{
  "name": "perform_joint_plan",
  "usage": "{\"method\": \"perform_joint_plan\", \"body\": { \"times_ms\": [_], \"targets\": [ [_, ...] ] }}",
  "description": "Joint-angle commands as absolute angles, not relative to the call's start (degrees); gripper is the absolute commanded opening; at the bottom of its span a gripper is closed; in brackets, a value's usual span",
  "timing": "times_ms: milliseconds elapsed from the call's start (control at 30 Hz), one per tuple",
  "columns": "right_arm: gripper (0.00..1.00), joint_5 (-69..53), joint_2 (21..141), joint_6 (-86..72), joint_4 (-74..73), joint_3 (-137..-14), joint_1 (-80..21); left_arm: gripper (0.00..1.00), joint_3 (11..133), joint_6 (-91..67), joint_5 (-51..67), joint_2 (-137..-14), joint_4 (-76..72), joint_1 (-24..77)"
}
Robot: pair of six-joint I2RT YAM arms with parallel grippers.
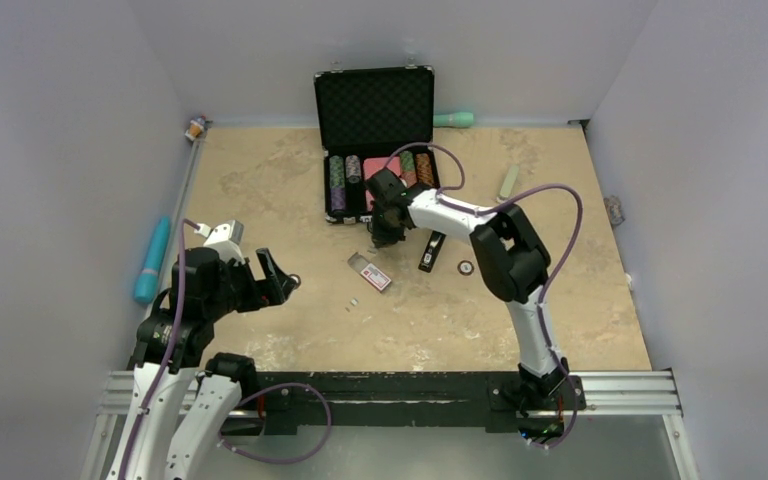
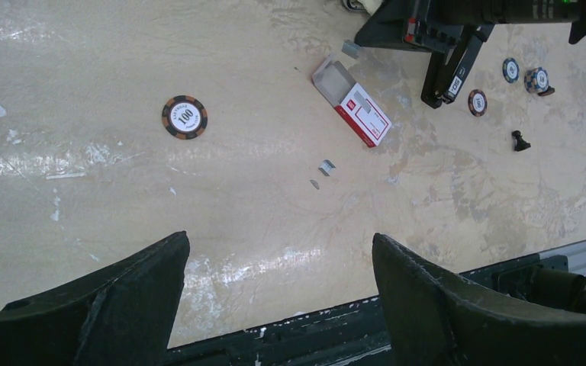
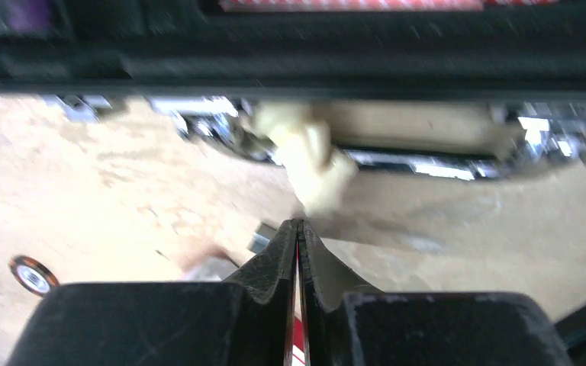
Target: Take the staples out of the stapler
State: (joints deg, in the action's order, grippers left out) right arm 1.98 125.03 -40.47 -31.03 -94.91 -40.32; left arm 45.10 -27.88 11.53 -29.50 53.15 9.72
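The white-and-black left arm (image 1: 200, 287) sits folded near its base, its black two-finger left gripper (image 1: 280, 278) spread wide. The white-and-black right arm (image 1: 450, 212) stretches forward and leftward, its black right gripper (image 1: 388, 238) pointing down, fingers pressed together.

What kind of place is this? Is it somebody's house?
Probably a robot testing booth, not a house: two robot arms are bolted to a metal rail, plain walls box in the table, and a stapler and poker-chip case lie out.
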Motion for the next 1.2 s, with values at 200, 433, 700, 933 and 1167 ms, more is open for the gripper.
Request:
{"method": "perform_joint_plan", "body": {
  "times_ms": [200, 433, 700, 933, 1167],
  "targets": [
    [0.08, -5.42, 110.51, -34.59, -31.12, -75.00, -40.16, 0.92, 44.63, -27.41, 11.54, -29.29, 50.56, 9.32],
    [0.45, -5.21, 101.01, -24.72, -31.03, -73.98, -40.21, 0.92, 44.50, -27.33, 12.02, -29.26, 50.29, 9.36],
    [0.56, -5.12, 109.95, -11.40, -39.06, -87.42, -40.44, 0.95, 45.41, -27.00, 11.53, -29.03, 51.60, 9.40],
    [0.61, 3.63, 108.02, -8.20, -33.39, -87.39, -44.10, 1.00, 46.02, -27.61, 7.89, -27.23, 52.64, 9.45],
    [0.69, 8.40, 110.71, -5.42, -31.11, -86.55, -44.56, 1.00, 45.46, -28.10, 6.42, -25.15, 52.59, 9.45]
  ]
}}
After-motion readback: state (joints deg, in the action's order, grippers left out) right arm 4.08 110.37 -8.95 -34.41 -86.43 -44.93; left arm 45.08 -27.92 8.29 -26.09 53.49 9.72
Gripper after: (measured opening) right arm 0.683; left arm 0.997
